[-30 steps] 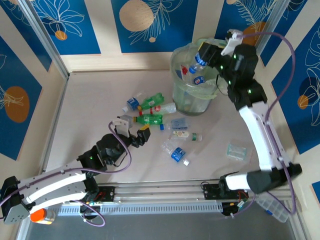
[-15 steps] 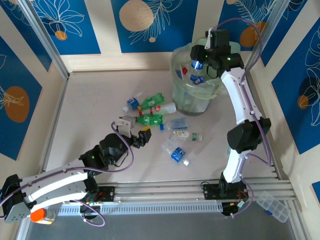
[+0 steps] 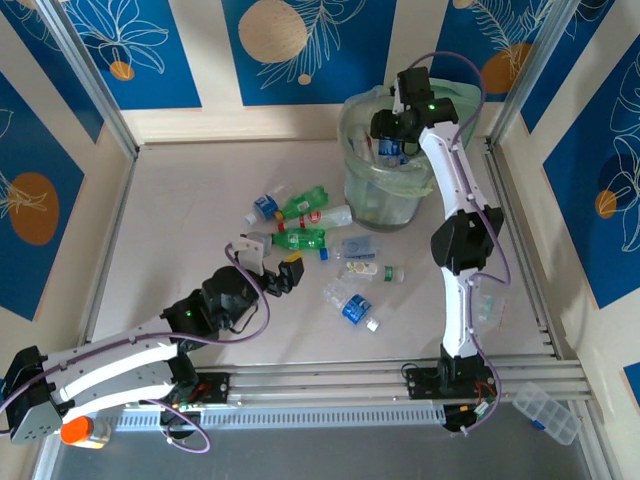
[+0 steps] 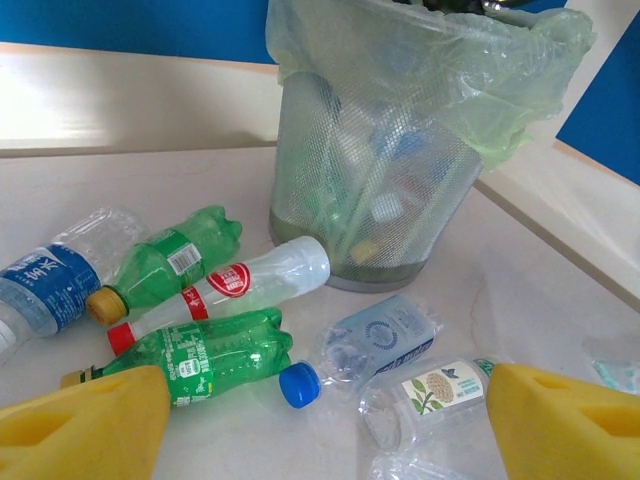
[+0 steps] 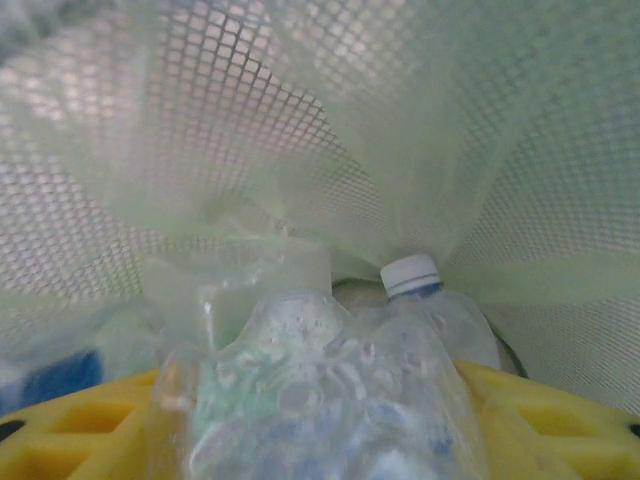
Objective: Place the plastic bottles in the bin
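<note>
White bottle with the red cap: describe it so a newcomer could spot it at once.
Start at the round pale-green bin at the far side. Left of its base, the white bottle lies between two green soda bottles. It alone has a white body, red label and red cap.

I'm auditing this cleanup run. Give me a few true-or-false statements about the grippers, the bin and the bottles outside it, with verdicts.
1. The left gripper is open and empty. True.
2. A clear bottle sits between the right gripper's fingers, inside the bin. True.
3. The bin lies on its side. False: it stands upright.
4. Every bottle outside the bin is green. False: a white bottle with a red cap and a blue-labelled bottle lie there too.
</note>
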